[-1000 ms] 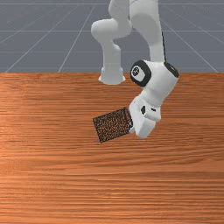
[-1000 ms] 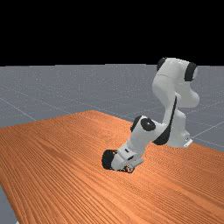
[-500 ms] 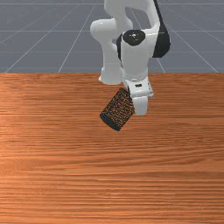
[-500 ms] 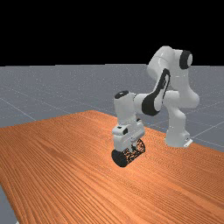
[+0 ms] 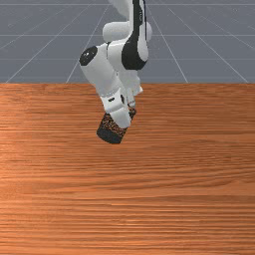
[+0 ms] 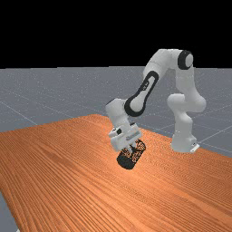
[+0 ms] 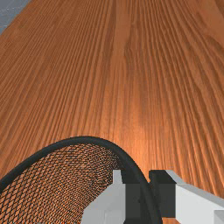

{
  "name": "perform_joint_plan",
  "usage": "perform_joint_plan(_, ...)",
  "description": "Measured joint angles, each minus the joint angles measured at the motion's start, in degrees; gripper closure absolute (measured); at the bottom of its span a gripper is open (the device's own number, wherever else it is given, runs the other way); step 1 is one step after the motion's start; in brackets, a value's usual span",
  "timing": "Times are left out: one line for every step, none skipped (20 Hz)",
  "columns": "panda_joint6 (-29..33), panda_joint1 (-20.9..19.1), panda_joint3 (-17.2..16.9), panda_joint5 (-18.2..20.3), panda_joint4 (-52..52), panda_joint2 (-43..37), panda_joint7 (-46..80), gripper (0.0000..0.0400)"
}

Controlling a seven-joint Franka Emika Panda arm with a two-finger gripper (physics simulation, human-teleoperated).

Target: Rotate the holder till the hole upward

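End effector (image 6: 132, 149) low at the far view's middle, tipped over, clenched on the wall of the black mesh holder (image 6: 132, 156) just at its mouth. By the wrist view, one finger inside the holder, the other outside, dark pads (image 7: 164, 194) close together, with rim (image 7: 87, 139) running between, touching both. Holder aslant: mouth at the higher end, near the pads, opening toward the wrist camera; dark base (image 6: 126, 163) at the lower end, toward the far view's lower left. Tilted, then, rather than upright, though with the hole more up than down. In the front view, holder above the middle and a little to the left, base toward the viewer, upper part partly hidden behind the white hand (image 5: 117, 106). Contact between base and counter (image 6: 68, 181): cannot tell. Farther out, white arm (image 6: 156, 65) with black joint covers, bent high and reaching from its foot (image 6: 183, 142) at the far view's right. Counter of orange-brown wood, long grain, spread under and around the holder. Beyond its edges, grey floor (image 6: 45, 90) with pale grid lines; black backdrop above that in the far view.
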Motion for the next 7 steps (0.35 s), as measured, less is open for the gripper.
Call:
perform_joint_plan(3.29,-2.97,3.46,3.23,1.93,0.53,-4.14,0.0318)
perform_joint_plan(3.87,-6.6,7.44,8.1,4.05,2.78,-8.12,0.023)
perform_joint_plan(15.55,-4.98,6.64,7.83,1.27,2.18,-8.98,0.0138)
perform_joint_plan(24.43,-3.21,4.26,-3.96,-1.36,0.81,-13.28,0.0082)
perform_joint_plan(24.0,-4.68,3.55,-3.47,-0.83,1.13,-14.02,0.0048)
perform_joint_plan(17.84,-8.68,4.33,5.11,1.69,2.61,-14.1,0.0032)
perform_joint_plan(15.33,-10.76,4.16,6.06,3.25,3.55,-16.2,0.0019)
